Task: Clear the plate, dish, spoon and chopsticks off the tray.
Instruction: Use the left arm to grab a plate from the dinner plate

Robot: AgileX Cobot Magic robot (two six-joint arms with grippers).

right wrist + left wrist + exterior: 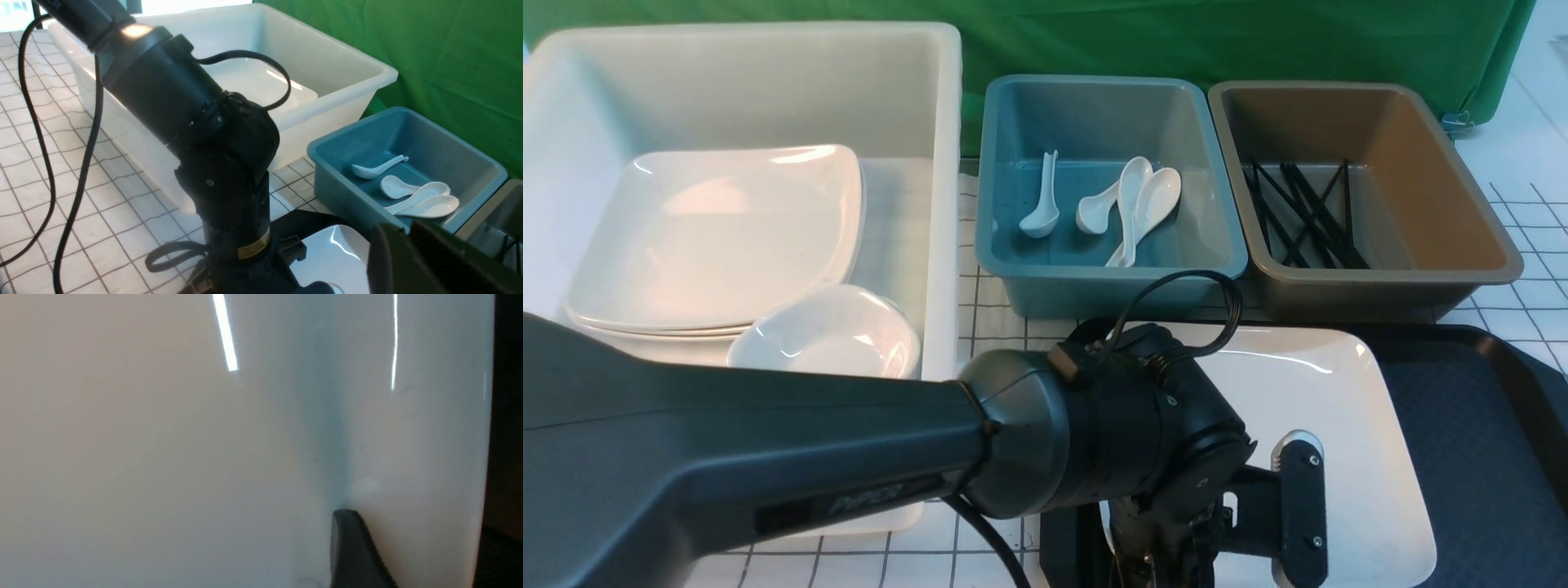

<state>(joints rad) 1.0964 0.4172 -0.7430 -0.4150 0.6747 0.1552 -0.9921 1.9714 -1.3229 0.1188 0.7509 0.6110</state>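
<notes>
left gripper down at the plate, right gripper empty

front view: the left gripper (1225, 543) reaches down at the edge of the square white plate (1347, 408), which lies on the black tray (1478, 425); its jaws are hidden, so the grip cannot be told. beyond them, spoons (1131, 204) lie in the blue bin (1094, 114) and chopsticks (1303, 216) in the brown bin (1421, 155). left wrist view: one dark finger (351, 555) lies against the plate where floor meets rim. right wrist view: the right gripper (410, 261) has its jaws drawn together on nothing, with the plate's corner just beyond them.
</notes>
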